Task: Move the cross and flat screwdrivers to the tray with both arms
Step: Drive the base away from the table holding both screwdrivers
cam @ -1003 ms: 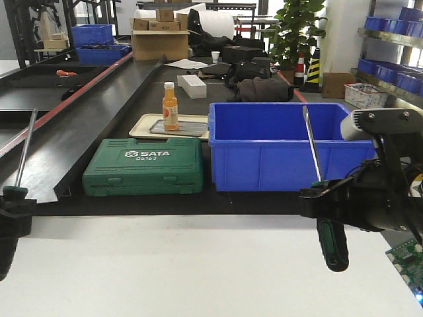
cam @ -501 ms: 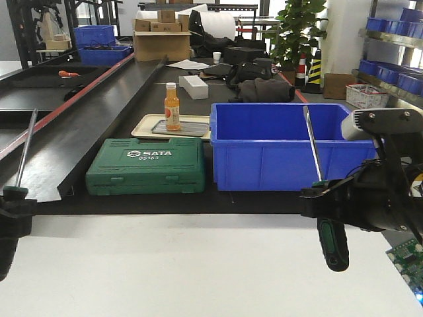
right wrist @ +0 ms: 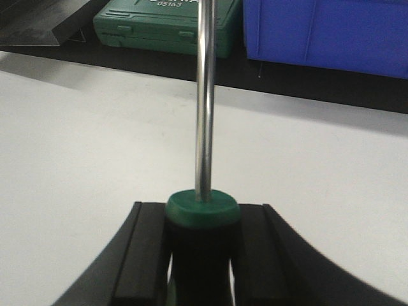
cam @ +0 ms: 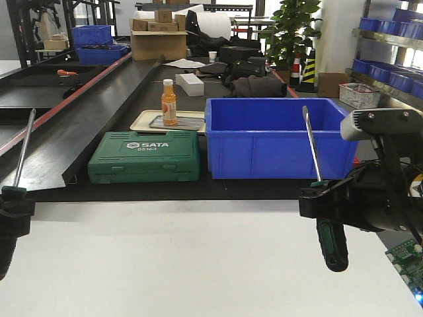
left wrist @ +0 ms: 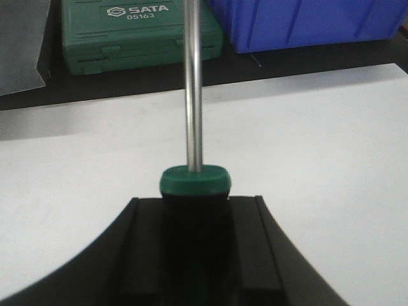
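I saw left gripper (left wrist: 194,223) pinching left screwdriver (left wrist: 193,95) by handle, shaft up, right gripper (right wrist: 203,236) pinching right screwdriver (right wrist: 204,95) likewise, above table (cam: 165,264).

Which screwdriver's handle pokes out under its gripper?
The screwdriver in the right gripper: its black-and-green handle hangs below. The screwdriver in the left gripper is cut off by the picture's edge.

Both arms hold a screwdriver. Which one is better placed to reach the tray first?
Probably the left. The left gripper with its screwdriver is across the white table from the grey tray at front left. The right gripper faces the blue bin, farther across.
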Tool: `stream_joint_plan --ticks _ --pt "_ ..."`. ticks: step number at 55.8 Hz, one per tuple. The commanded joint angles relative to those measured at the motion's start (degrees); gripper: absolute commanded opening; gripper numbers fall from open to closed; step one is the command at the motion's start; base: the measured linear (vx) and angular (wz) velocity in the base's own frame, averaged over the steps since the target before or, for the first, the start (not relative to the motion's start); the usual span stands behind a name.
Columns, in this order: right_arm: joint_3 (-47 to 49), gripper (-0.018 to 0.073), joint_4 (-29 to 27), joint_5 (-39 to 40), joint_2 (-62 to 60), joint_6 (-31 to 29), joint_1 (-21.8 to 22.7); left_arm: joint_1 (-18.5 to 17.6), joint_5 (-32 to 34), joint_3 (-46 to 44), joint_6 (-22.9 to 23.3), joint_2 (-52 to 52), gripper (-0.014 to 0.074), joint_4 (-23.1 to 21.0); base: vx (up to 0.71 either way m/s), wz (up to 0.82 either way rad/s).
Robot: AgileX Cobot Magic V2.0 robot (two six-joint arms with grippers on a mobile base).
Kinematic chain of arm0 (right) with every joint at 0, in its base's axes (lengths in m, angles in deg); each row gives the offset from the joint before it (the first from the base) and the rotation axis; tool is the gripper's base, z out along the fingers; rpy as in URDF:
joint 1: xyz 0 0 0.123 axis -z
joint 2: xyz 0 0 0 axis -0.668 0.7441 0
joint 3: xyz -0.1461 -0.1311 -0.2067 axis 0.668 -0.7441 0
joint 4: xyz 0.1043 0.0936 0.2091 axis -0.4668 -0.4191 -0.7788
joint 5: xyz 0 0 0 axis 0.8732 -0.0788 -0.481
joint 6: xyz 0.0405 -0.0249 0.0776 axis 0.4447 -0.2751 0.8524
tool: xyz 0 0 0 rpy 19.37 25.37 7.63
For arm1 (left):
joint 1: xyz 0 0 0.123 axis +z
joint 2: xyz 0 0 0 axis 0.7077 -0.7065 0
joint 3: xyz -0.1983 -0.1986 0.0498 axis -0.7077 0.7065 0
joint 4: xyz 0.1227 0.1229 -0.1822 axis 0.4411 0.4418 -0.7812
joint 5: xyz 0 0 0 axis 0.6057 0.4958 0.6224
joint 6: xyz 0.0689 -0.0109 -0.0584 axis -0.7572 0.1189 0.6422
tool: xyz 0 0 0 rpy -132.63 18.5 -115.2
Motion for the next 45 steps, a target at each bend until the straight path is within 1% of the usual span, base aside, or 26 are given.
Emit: stream_joint_plan --ticks 1,27,36,45 --pt "2.2 -0.0008 0.2 4.8 -1.7 0.0 0.2 -0.2 5.0 -1.7 0.4 1.3 -0.0003 -1.0 -0.20 -0.17" --pt "2.2 -0.0008 0.2 4.8 -1.7 0.0 0.2 -0.2 4.9 -1.7 0.4 1.3 -0.0003 -1.0 -0.25 -0.24" --pt "2.2 -0.0008 0.2 4.8 -1.7 0.0 0.2 -0.2 4.9 -1.7 0.4 1.3 -0.0003 -1.0 -0.23 -0.40" --pt "2.2 -0.0008 0.2 4.8 -1.7 0.0 0.2 -0.2 4.9 -1.7 0.4 1.3 -0.0003 -1.0 -0.18 -0.57"
